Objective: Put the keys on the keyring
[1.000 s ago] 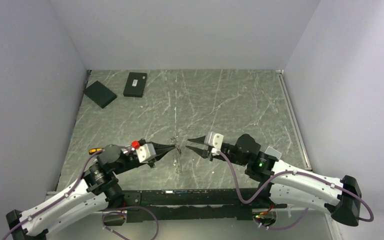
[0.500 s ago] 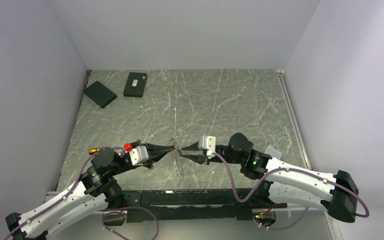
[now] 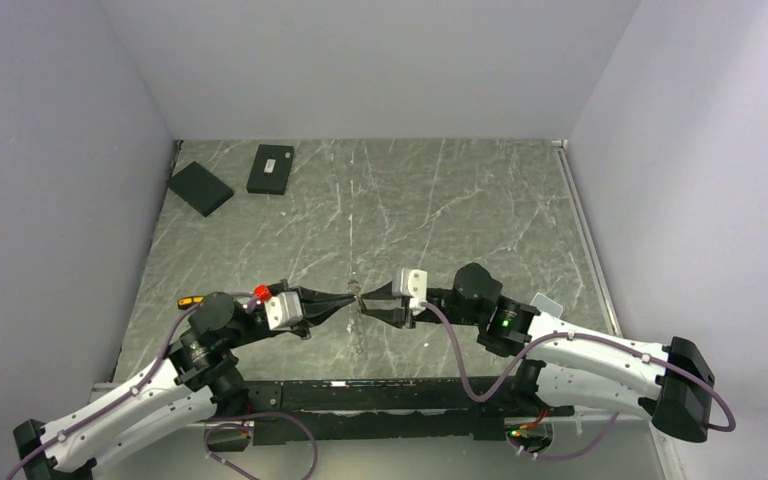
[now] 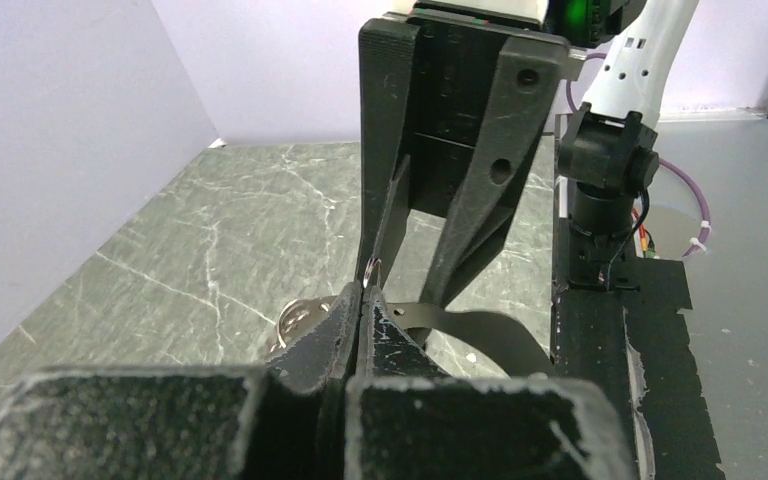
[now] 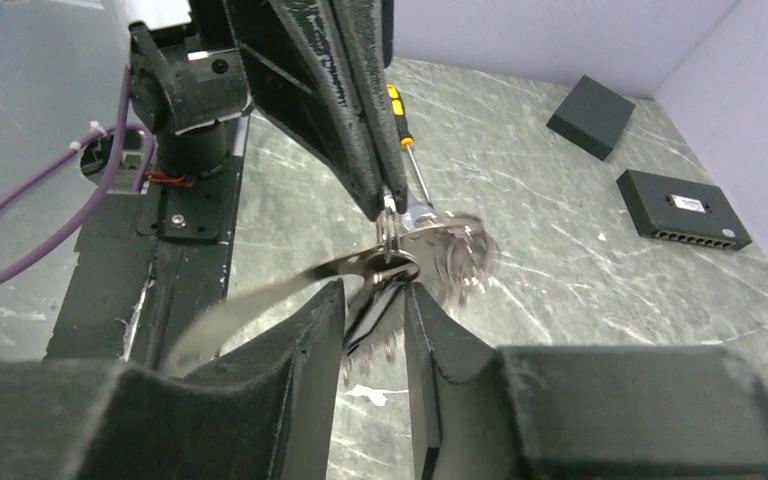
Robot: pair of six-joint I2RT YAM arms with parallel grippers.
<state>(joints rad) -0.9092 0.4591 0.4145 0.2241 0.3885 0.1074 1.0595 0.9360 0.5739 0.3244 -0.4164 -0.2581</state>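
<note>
Metal keyring [image 5: 390,232] hung above the near middle of the worktop [image 3: 440,220], pinched in the closed left claw [image 3: 351,298]; the right claw [image 3: 365,302] had slid left, narrowly parted around the dangling keys [image 5: 455,255].

No text, brand or number can be read in any view. The flat black box [image 5: 682,208] carries a small pale patch on top (possibly a label), too small to make out.

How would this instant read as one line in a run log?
left gripper: shut on keyring | right gripper: open around keys | both: tip to tip over table
</note>
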